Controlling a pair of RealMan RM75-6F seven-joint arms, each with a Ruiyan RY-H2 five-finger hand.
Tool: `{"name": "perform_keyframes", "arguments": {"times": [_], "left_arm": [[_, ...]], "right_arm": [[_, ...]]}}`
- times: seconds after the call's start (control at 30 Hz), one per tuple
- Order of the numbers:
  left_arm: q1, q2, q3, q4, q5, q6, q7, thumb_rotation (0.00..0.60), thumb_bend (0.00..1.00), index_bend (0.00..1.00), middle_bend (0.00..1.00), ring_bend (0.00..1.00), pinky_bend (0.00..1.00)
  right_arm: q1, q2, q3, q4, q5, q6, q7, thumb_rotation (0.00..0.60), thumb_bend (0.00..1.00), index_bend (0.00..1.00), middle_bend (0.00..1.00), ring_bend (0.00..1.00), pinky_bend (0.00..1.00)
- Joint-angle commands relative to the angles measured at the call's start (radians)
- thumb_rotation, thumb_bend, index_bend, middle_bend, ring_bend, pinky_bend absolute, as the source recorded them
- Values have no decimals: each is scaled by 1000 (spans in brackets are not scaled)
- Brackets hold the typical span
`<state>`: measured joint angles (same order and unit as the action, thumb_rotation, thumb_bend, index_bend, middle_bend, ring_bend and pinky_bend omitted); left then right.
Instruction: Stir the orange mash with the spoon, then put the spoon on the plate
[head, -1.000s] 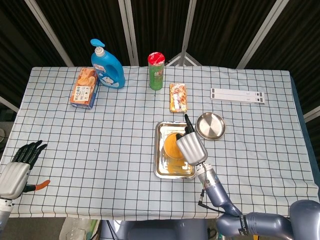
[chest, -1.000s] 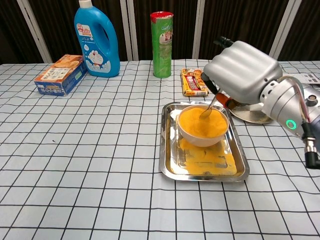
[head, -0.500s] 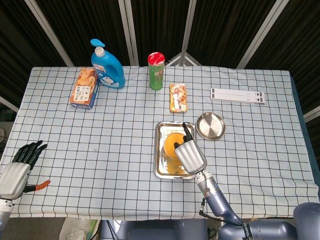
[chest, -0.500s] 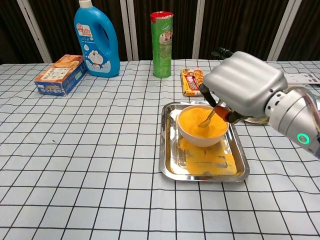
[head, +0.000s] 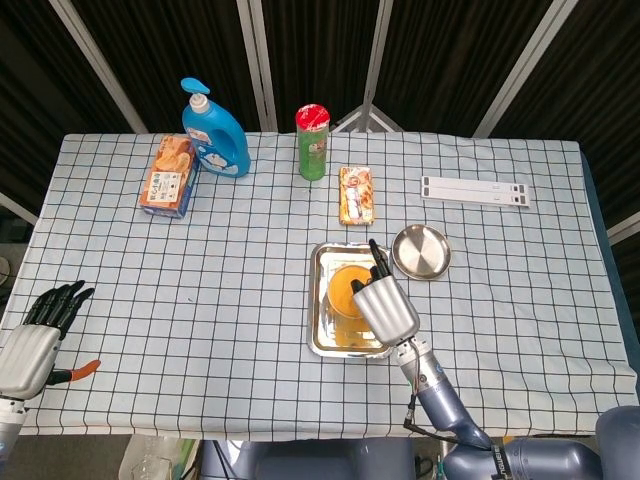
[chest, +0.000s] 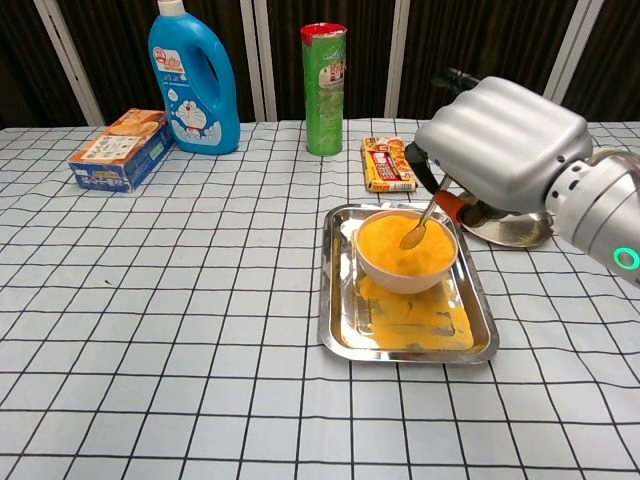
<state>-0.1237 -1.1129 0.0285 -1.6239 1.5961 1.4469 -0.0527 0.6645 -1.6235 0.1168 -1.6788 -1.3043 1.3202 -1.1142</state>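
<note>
Your right hand (chest: 505, 150), silver with black fingers, is closed around the metal spoon (chest: 425, 220). The spoon slants down so its bowl sits on the orange mash (chest: 395, 245), which fills a white bowl (chest: 405, 278) standing in the mash-smeared steel tray (chest: 335, 330). The round steel plate (head: 420, 250) lies just beside the tray. Your left hand (head: 35, 335) rests near the table's edge, fingers apparently loosely spread and holding nothing.

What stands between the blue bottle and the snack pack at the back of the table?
The green can stands between the bottle and the pack; head view shows it.
</note>
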Motion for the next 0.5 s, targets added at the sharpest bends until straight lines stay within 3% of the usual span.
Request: {"name": "perform_keyframes", "arguments": {"times": [0.03, 0.5], "left_arm": [[0, -1, 0, 1, -1, -1, 0, 600, 0, 0, 0, 0, 0], [-2, 1, -1, 0, -4, -6, -5, 600, 0, 0, 0, 0, 0]], "right_arm": [[3, -3, 14, 30, -13, 4, 22, 600, 769, 865, 763, 470, 0], [11, -45, 53, 127, 8, -6, 66, 600, 768, 864, 763, 470, 0]]}}
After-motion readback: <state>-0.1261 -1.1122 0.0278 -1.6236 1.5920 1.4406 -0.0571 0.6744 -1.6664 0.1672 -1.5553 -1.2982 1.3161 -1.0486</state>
